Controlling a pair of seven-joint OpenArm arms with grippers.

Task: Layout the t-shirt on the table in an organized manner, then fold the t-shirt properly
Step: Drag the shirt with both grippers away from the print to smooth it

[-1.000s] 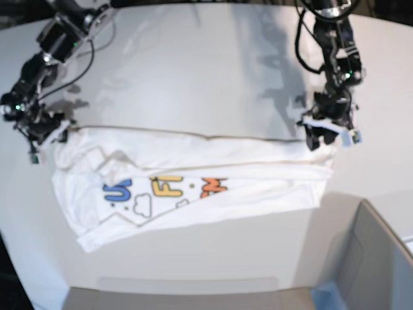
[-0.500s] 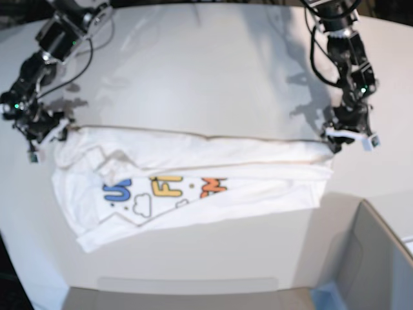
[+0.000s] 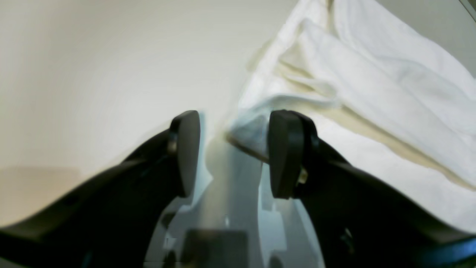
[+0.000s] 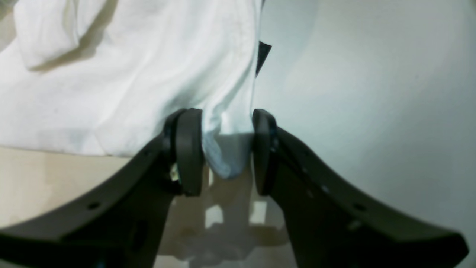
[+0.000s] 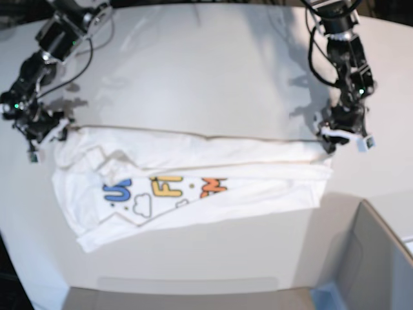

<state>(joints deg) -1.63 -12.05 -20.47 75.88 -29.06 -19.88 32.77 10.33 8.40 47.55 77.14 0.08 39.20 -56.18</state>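
Note:
The white t-shirt (image 5: 193,161) lies folded into a long band across the table (image 5: 206,71), its blue, yellow and orange lettering facing up. My left gripper (image 5: 345,139) hovers at the band's right end. In the left wrist view it (image 3: 230,149) stands open, and a corner of the t-shirt (image 3: 372,93) just reaches the right fingertip. At the band's left end sits my right gripper (image 5: 39,139). Its fingers (image 4: 227,149) are partly apart, with a fold of the t-shirt (image 4: 130,74) lying loosely between them. The black tag (image 4: 263,56) shows just beyond them.
A grey box (image 5: 381,258) stands at the front right corner, close to the shirt's right end. A flat grey panel (image 5: 187,294) runs along the front edge. The table curves away behind both arms.
My left gripper has moved right, off the shirt's right end, and now hangs just beside the corner. The right arm and the shirt have stayed put.

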